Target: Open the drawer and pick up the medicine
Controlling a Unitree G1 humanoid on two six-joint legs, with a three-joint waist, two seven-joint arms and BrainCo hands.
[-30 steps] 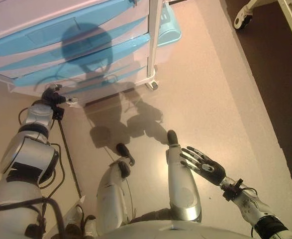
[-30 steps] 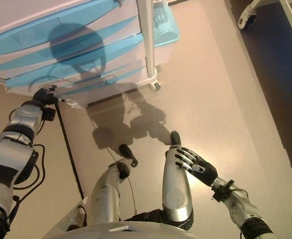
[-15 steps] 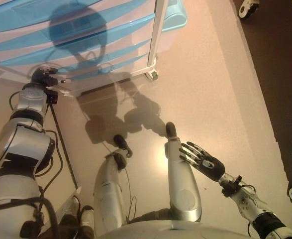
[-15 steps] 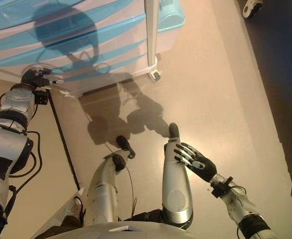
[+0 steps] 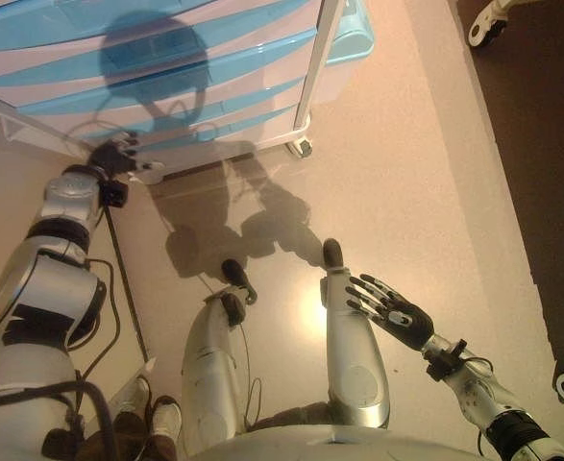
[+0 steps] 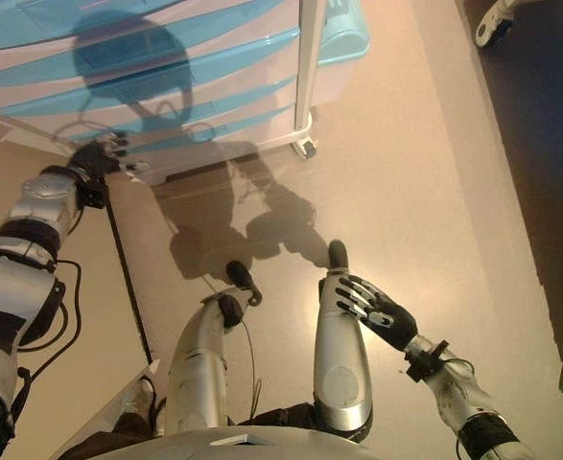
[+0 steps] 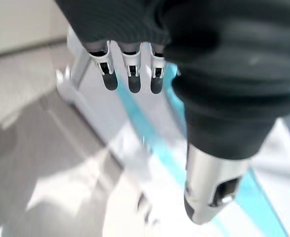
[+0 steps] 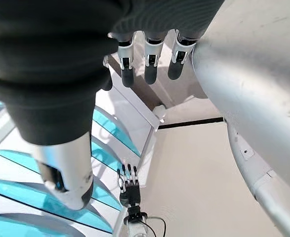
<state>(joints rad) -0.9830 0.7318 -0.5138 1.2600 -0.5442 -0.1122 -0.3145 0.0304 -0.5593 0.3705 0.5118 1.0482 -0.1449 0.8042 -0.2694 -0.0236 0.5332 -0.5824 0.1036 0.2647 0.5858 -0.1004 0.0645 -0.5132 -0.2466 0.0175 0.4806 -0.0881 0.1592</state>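
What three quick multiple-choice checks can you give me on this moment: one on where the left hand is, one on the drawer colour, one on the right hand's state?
1. Where is the left hand?
A. At the lower front corner of the drawer cart
B. Beside the robot's hip
C. Inside an open drawer

2. What colour are the drawer fronts?
A. Red
B. Translucent blue
C. Black

3. How is the right hand?
A. Curled round a medicine box
B. Open and holding nothing
C. Pressed flat on the cart

Answers:
1. A, the eye views show it against the cart's bottom edge, near the lowest drawers.
2. B, blue bands alternate with pale ones down the cart.
3. B, its fingers are spread over bare floor, away from the cart.
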